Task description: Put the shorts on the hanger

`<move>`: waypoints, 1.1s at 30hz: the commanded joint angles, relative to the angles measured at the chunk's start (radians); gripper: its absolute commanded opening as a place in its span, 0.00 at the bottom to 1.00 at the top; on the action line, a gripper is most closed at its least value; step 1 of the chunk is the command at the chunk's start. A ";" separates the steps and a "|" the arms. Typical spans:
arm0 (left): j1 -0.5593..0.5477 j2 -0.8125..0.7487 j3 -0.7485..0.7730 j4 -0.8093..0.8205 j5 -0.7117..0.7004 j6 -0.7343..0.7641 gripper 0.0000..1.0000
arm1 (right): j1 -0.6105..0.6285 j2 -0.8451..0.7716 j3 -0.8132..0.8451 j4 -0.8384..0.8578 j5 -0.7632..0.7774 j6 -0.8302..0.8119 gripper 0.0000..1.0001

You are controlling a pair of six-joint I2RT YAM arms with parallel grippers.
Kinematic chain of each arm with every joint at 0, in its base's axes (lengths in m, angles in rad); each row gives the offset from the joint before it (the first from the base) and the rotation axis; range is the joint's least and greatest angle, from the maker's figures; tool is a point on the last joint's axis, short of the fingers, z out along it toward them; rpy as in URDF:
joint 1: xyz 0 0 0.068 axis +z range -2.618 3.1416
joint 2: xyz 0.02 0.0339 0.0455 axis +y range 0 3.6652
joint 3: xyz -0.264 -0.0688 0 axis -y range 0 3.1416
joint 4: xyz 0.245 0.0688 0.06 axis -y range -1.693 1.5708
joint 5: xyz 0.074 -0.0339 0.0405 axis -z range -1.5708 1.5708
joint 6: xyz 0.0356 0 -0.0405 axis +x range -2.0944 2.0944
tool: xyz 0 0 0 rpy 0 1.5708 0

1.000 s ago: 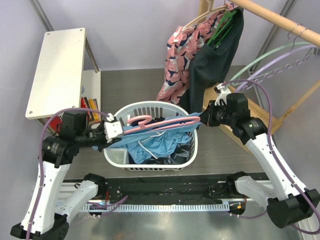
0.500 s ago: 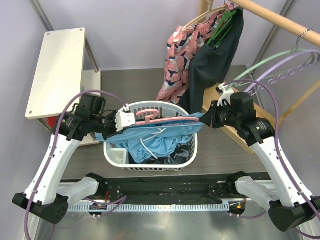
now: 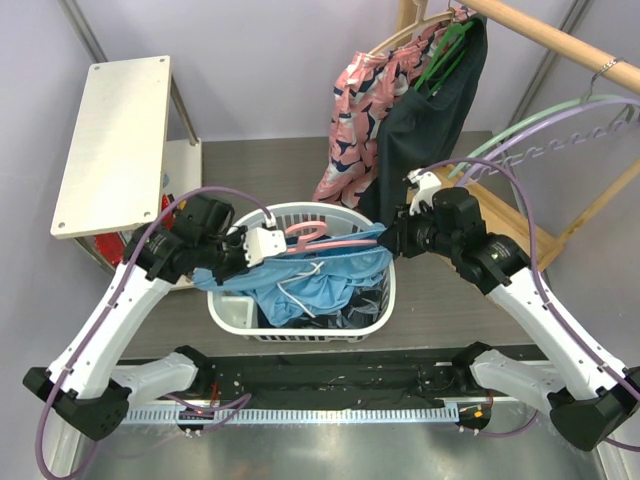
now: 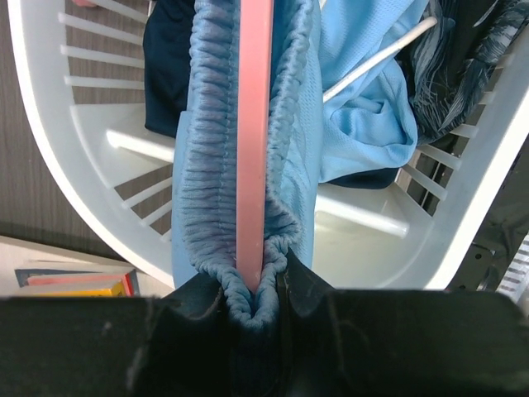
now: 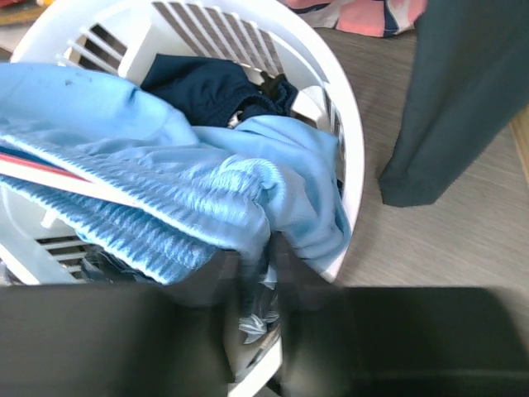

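The light blue shorts [image 3: 310,275] hang over the white laundry basket [image 3: 385,300], their waistband stretched along the pink hanger [image 3: 320,240]. The white drawstring [image 3: 300,285] dangles below. My left gripper [image 3: 262,243] is shut on the waistband and the hanger's end; in the left wrist view the pink bar [image 4: 254,141] runs between folds of the gathered waistband [image 4: 202,174] into the jaws. My right gripper [image 3: 397,236] is opening on the other end of the shorts [image 5: 248,190], blurred in its own view.
The basket [image 5: 347,124] holds dark navy clothes [image 5: 207,87]. A wooden rail [image 3: 545,35] at the back right carries a pink patterned garment [image 3: 350,110], a dark garment [image 3: 425,120] on a green hanger, and pale green and lavender hangers [image 3: 560,115]. A white shelf [image 3: 115,130] stands left.
Both grippers have moved toward each other and slightly back, the left one to the right, the right one to the left. The shorts now sag more between them over the basket.
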 commanded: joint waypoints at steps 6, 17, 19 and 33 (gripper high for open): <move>-0.002 -0.126 -0.052 0.031 -0.005 -0.076 0.00 | 0.037 -0.010 0.024 0.134 -0.158 -0.025 0.71; 0.011 -0.164 -0.024 0.065 0.072 -0.103 0.00 | 0.169 0.024 0.087 0.182 -0.412 -0.204 0.82; 0.009 -0.166 -0.010 0.054 0.102 -0.103 0.00 | 0.212 0.019 0.085 0.179 -0.416 -0.300 0.83; 0.011 -0.126 0.065 0.011 0.242 -0.070 0.00 | 0.269 -0.016 0.242 -0.077 -0.271 -0.758 0.81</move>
